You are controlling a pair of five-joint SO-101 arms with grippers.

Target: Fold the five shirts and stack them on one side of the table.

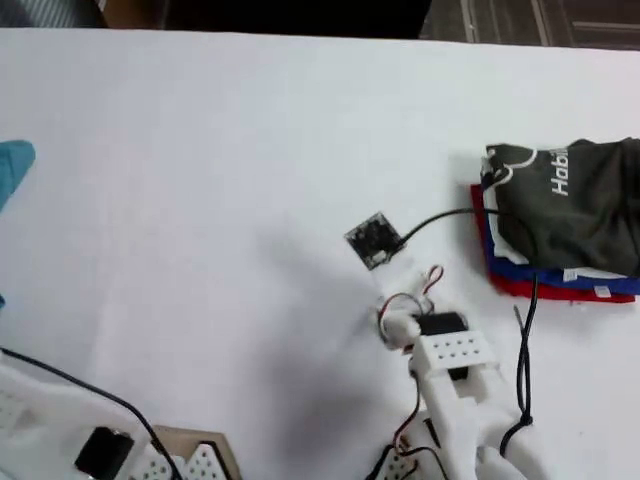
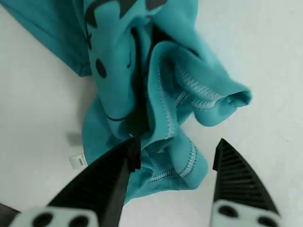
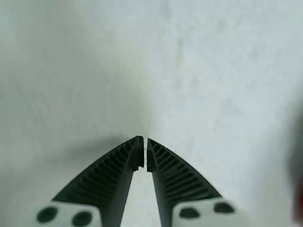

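Teal shirt [image 2: 132, 61] below left gripper [image 2: 177, 144] (splayed)

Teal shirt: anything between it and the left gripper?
Nothing visible. The open left gripper hangs right over the crumpled teal shirt on the table, with only fabric in its gap.

White table [image 1: 200, 200], even light, soft shadows. Beyond far edge: dark strip, grey floor [image 1: 540, 20] at rt.
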